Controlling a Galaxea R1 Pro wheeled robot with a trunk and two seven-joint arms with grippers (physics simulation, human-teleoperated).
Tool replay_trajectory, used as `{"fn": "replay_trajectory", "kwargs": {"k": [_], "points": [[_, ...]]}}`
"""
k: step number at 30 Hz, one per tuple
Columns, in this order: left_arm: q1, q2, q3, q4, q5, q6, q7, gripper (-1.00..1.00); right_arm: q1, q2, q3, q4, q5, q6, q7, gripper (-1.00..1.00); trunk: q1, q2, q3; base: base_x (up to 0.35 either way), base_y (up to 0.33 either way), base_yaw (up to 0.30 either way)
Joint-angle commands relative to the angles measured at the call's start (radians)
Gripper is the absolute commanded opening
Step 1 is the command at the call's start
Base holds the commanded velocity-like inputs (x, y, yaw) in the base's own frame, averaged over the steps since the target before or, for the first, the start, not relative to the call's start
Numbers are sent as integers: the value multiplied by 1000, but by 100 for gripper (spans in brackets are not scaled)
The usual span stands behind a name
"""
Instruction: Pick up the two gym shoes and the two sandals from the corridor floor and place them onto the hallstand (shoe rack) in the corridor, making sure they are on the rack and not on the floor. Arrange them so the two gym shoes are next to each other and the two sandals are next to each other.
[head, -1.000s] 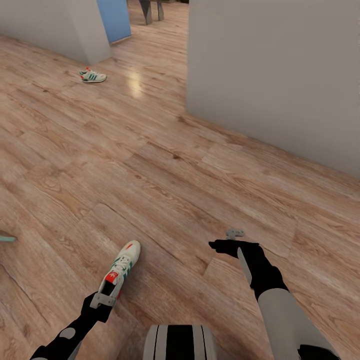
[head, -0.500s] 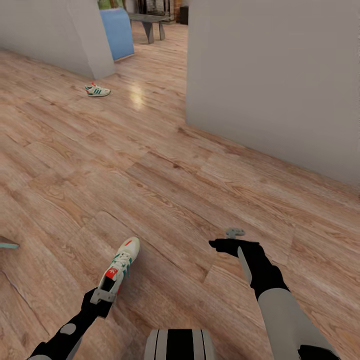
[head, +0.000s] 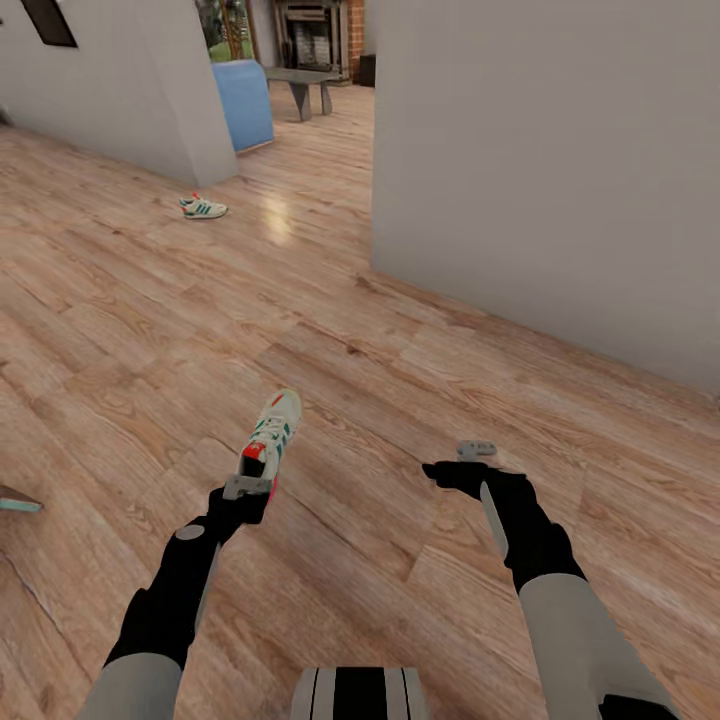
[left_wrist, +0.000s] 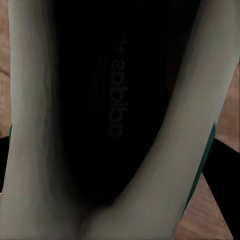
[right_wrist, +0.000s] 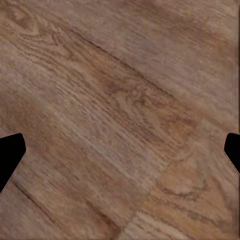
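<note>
My left gripper (head: 248, 488) is shut on the heel of one white gym shoe (head: 272, 436) with green stripes and red accents, holding it above the wood-plank corridor floor (head: 380, 380), toe pointing away from me. The left wrist view looks straight into that gym shoe (left_wrist: 120, 115), its dark insole framed by the white collar. The second gym shoe (head: 204, 208) lies on the floor far off at the upper left, near a wall corner. My right gripper (head: 476, 450) hovers open over bare planks (right_wrist: 120, 120), its fingertips (right_wrist: 10, 155) spread wide at the frame's edges. Sandals and hallstand are out of view.
A large grey wall block (head: 550, 160) stands ahead on the right. Another grey wall (head: 120, 80) runs along the upper left. Between them a passage leads to a blue object (head: 245, 100) and a bench (head: 300, 85). A teal edge (head: 18, 503) pokes in at the left.
My left arm has lifted the held gym shoe up and forward. The head view has tilted up, showing more of the far room. The right arm stays put.
</note>
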Motion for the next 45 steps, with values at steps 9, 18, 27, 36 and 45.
{"fn": "replay_trajectory", "kwargs": {"k": [9, 18, 27, 36, 45], "points": [[1, -23, 4, -59, 72, 108, -14, -100, 0, 2, -3, -28, 12, 4, 9, 100, -4, 2, 44, 0, 0, 0], [1, -23, 4, -60, 76, 139, -15, -100, 0, 3, -3, -29, 11, 4, 9, 100, -8, 4, 93, 0, 0, 0], [1, -25, 3, -60, 78, 160, -15, -100, 0, 3, -3, -29, 11, 4, 9, 100, -12, 6, 143, 0, 0, 0], [1, -25, 3, -59, 79, 161, -15, -100, 0, 3, -3, -29, 11, 4, 9, 100, -43, 62, 187, 0, 0, 0], [1, -25, 3, -59, 80, 161, -15, -100, 0, 3, -3, -29, 11, 4, 9, 100, -66, 104, 220, 0, 0, 0]]}}
